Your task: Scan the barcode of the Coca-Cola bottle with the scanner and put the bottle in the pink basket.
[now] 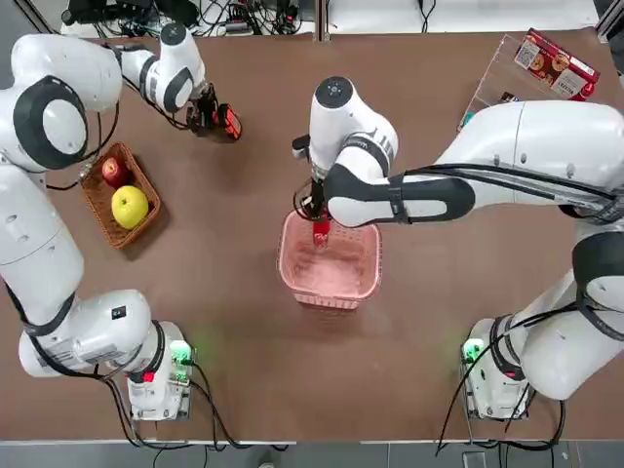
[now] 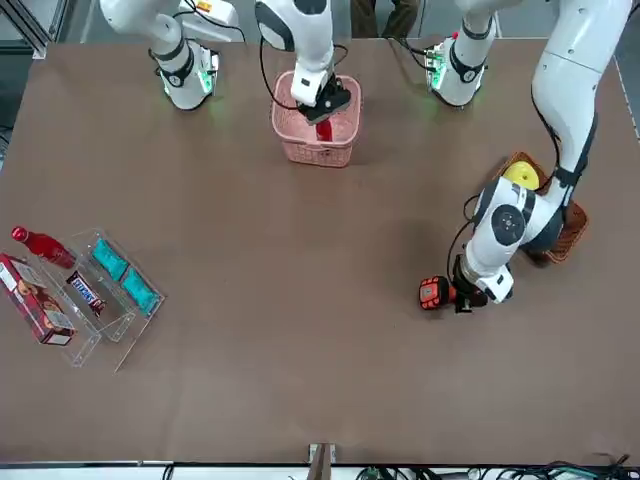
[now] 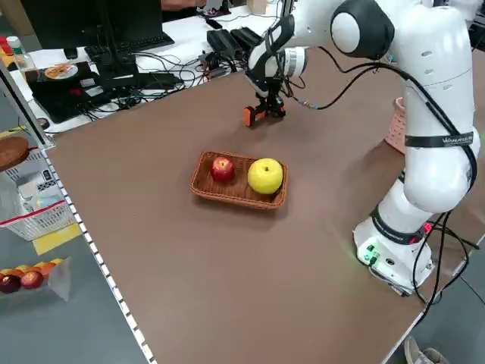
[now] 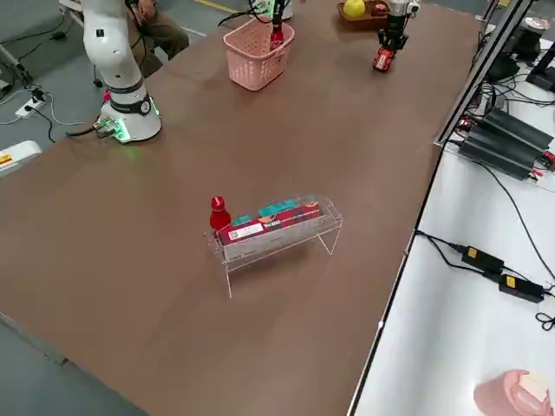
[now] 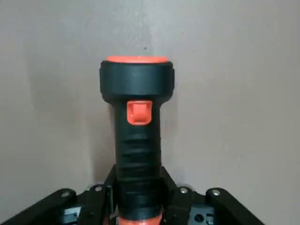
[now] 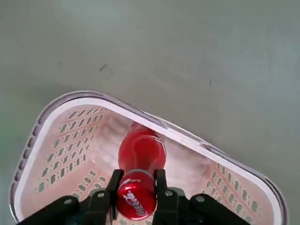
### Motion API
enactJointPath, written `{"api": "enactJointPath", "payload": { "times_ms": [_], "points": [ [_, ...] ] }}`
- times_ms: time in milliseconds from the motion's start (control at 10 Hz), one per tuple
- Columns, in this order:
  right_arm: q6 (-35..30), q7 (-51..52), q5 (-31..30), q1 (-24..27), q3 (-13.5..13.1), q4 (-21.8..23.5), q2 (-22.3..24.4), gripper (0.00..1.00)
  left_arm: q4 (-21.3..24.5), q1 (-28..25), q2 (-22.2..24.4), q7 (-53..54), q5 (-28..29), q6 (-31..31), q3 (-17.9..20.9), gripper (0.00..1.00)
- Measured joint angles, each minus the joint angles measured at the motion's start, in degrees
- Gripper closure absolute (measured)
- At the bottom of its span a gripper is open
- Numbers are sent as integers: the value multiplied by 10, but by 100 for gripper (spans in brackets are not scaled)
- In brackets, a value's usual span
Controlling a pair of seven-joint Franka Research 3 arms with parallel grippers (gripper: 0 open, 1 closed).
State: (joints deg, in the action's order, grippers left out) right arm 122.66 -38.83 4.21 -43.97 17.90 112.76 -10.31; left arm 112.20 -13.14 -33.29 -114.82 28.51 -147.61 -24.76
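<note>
Status: I judge the task to be in its last step. The Coca-Cola bottle [image 6: 140,152] hangs upright, cap uppermost, over the far end of the pink basket [image 1: 366,278], its lower part already below the rim. The right tool [image 6: 136,193] is pinched on the bottle's neck just below the cap, so the bottle is not yet released. Whether the barcode was read, the pictures do not show.

Remaining: lower the bottle until it is borne by the basket floor, spread the right tool, and withdraw.

Pose, right arm: it reaches from its base across the middle of the table [image 1: 244,322], wrist above the far rim of the basket, fingers pointing down into it.

Pose, left arm: it stretches to the far left part of the table, beyond the wicker basket [image 1: 102,210] (an apple and a yellow fruit inside). The left tool [image 5: 138,206] is pressed together on the handle of the scanner [image 5: 137,122], which is low over the table, head pointing away from the wrist; I cannot tell if it touches.
</note>
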Motion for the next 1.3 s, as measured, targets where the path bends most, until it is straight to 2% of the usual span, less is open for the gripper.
{"api": "enactJointPath", "payload": {
  "times_ms": [400, 600, 700, 800, 900, 1000, 1100, 1300],
  "points": [
    [0, -1, 0, 0, -3, -3, 0, 46, 3, 0, 0, 13, 5, -7, 0, 63],
    [-14, -4, -2, 8, -9, -12, 6, 38, 4, 1, 0, 25, 6, -8, -2, 37],
    [-35, -3, -3, 27, -12, -24, 20, 30, 4, 1, 0, 36, 6, -8, -2, 22],
    [-63, -3, -4, 57, -14, -41, 41, 26, 4, 1, 0, 53, 10, -8, -2, 6],
    [-97, -3, -6, 94, -15, -62, 63, 15, 3, 0, 1, 74, 19, -9, -2, 0],
    [-137, -2, -6, 136, -17, -89, 81, 1, 0, -1, 4, 109, 27, -10, -1, 0],
    [-167, 0, -7, 180, -19, -117, 90, 0, -5, -3, 11, 153, 31, -10, 5, 0],
    [-178, 50, -8, 270, -20, -162, 91, 0, -15, -9, 42, 258, 35, -10, 36, 0]
  ]
}}
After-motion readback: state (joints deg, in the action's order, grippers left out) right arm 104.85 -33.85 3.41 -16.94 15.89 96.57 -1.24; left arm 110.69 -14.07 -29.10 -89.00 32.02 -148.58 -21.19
